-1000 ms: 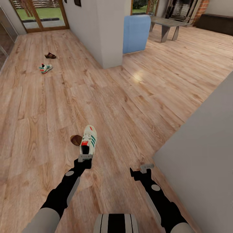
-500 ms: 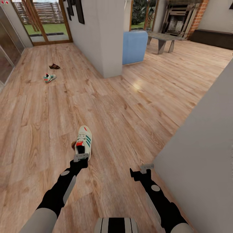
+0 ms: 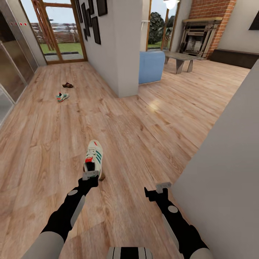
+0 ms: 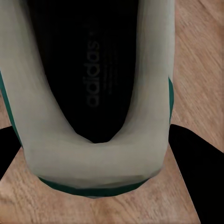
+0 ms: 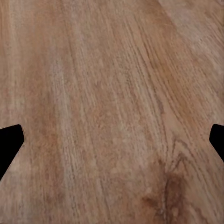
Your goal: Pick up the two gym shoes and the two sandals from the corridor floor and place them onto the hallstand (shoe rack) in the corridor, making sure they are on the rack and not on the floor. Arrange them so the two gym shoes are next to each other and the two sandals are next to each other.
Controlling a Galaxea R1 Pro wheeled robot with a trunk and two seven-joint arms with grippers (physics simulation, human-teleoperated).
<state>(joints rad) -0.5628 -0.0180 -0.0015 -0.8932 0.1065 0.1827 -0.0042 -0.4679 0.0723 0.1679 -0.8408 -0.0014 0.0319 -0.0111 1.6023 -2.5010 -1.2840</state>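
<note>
Over the corridor floor, left hand grips a gym shoe; right hand spread empty.

Wood-grain corridor floor, dark knot, black jaws spread wide apart

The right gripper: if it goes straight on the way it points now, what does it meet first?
Probably the wooden floor: the right gripper is open and empty, with bare planks ahead between its fingers.

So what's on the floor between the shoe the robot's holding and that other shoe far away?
Nothing: in the head view, only bare wooden floor lies between the held gym shoe and the far gym shoe.
</note>
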